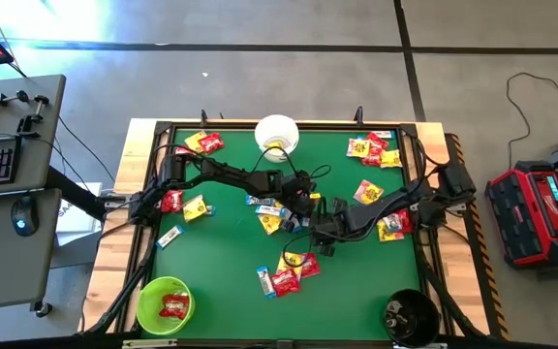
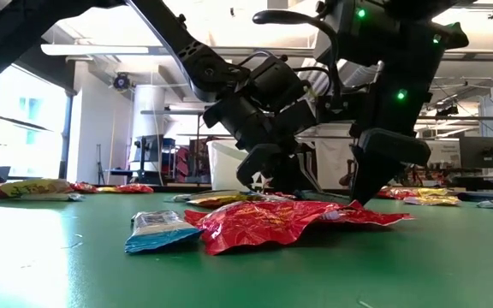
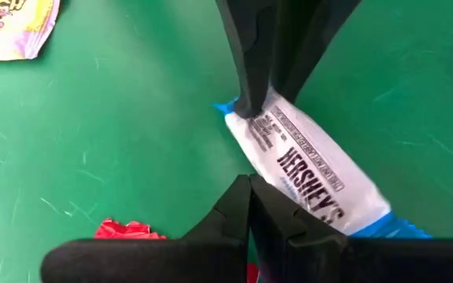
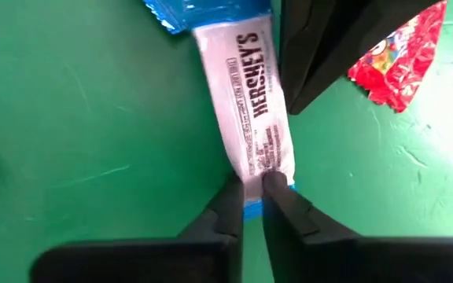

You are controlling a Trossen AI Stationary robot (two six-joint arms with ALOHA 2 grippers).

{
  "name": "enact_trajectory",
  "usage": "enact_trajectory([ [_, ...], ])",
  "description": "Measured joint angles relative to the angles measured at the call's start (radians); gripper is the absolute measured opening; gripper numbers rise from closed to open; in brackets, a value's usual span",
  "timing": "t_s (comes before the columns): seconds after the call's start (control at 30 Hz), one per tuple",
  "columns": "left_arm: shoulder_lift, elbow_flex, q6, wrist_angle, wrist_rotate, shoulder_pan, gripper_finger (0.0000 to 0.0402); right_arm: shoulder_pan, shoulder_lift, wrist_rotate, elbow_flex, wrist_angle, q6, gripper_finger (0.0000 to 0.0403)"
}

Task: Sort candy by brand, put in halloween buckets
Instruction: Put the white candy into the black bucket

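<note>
The left gripper [image 1: 305, 194] is shut beside a narrow white-and-blue bar [image 3: 305, 169], white with dark Hershey's lettering and blue crimped ends, lying on the green table [image 1: 221, 262] near its middle. The right gripper [image 1: 320, 229] has its fingers almost together on the same bar's end [image 4: 250, 102], beside a red packet [image 4: 399, 55].

Printed "HERSHEY'S" on the white-and-blue bar [image 3: 309, 177] beside the left hand [image 3: 250, 149] fingertips. Same "HERSHEY'S" on that bar at the right hand [image 4: 252, 189].
</note>
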Motion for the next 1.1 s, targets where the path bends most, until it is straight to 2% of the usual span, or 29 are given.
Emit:
enact_trajectory([
  [0.47,-0.008,0.001,-0.014,0.002,0.003,0.024,0.0000,0.022,-0.023,0.029,-0.002,-0.005,0.017,0.0000],
  [0.83,-0.110,-0.001,-0.038,0.003,-0.004,0.076,0.0000,0.078,-0.095,0.022,-0.003,-0.089,0.118,0.0002],
  [0.97,-0.112,-0.001,-0.067,0.036,0.028,0.093,0.0000,0.122,-0.153,-0.014,-0.003,-0.137,0.189,0.0002],
  [1.1,-0.112,-0.001,-0.089,0.062,0.047,0.100,0.0000,0.175,-0.230,-0.102,0.000,-0.204,0.289,0.0001],
])
